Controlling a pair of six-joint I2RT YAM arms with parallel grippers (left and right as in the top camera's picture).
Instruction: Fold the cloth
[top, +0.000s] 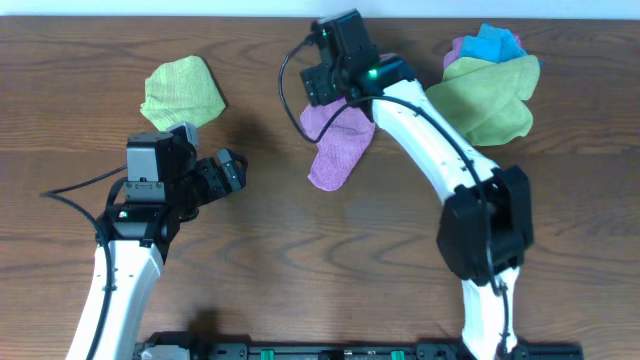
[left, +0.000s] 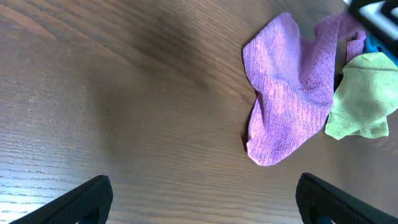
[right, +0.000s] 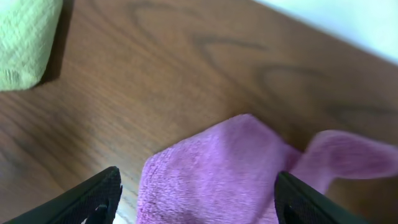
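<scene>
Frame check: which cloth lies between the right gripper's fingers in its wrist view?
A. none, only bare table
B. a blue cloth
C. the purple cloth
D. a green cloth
C: in the right wrist view the purple cloth fills the space between the wide-apart fingers of the right gripper, while the green cloth lies off in the far corner.

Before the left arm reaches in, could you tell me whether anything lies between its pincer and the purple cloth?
Nothing visible does: only bare table lies between the open left pincer and the purple cloth. The right pincer is over the cloth's far end.
</scene>
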